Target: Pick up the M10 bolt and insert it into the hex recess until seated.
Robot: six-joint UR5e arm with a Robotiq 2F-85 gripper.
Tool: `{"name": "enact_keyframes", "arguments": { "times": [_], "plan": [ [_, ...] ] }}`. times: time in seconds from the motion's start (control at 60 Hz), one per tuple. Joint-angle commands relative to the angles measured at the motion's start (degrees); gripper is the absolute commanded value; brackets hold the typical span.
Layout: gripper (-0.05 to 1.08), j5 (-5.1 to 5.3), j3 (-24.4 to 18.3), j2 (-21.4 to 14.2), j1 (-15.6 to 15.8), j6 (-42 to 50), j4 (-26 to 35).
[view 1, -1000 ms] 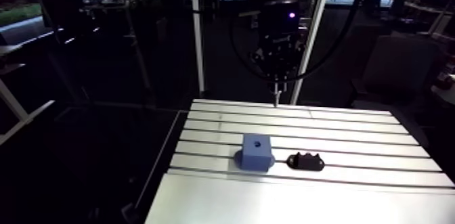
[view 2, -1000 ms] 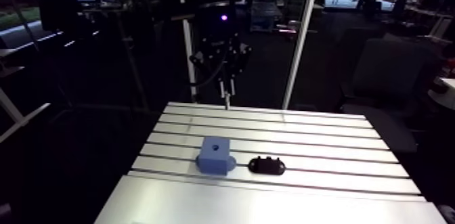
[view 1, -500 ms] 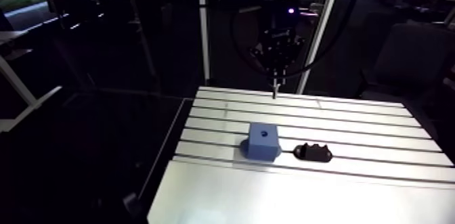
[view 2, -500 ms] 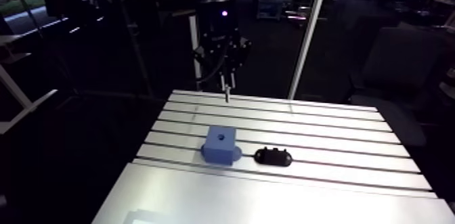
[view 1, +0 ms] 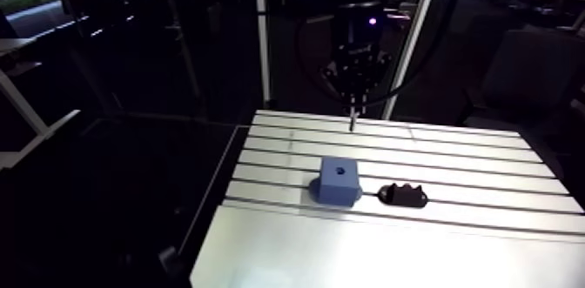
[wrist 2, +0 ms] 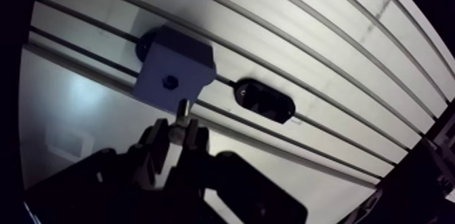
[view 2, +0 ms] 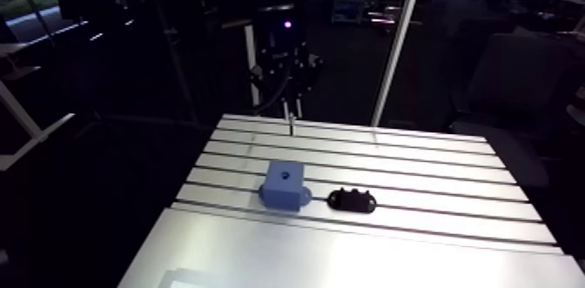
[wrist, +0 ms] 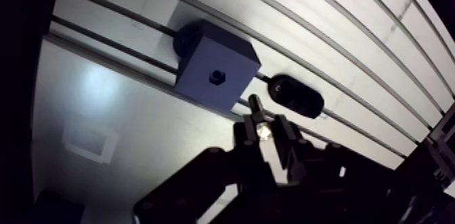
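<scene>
The blue block (view 1: 339,179) sits toward the table's (view 1: 453,248) left edge, its hex recess (wrist: 217,77) facing up. Our jaws pinch the M10 bolt (wrist: 257,114) by one end, above the far edge. We judge it stiff, smooth and apt to twist, so grip firmly. The black holder (view 1: 402,195) lies just right of the block. Nothing has visibly shifted since just before.
</scene>
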Motion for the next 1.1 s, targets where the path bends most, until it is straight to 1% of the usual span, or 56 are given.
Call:
{"name": "enact_keyframes", "arguments": {
  "times": [0.017,0.1,0.167,0.3,0.85,1.1],
  "plan": [
    [1.08,0.01,0.9,-0.1,0.3,0.8,-0.6],
    [1.08,0.09,1.5,0.0,0.7,0.7,-0.8],
    [1.08,-0.07,2.2,0.1,1.7,0.7,-0.9],
    [1.08,0.0,2.5,0.3,1.7,0.4,-2.3],
    [1.08,0.0,3.2,0.6,1.6,-5.3,-2.9],
    [1.08,0.0,3.5,0.7,1.6,-5.5,-3.7]
  ]
}}
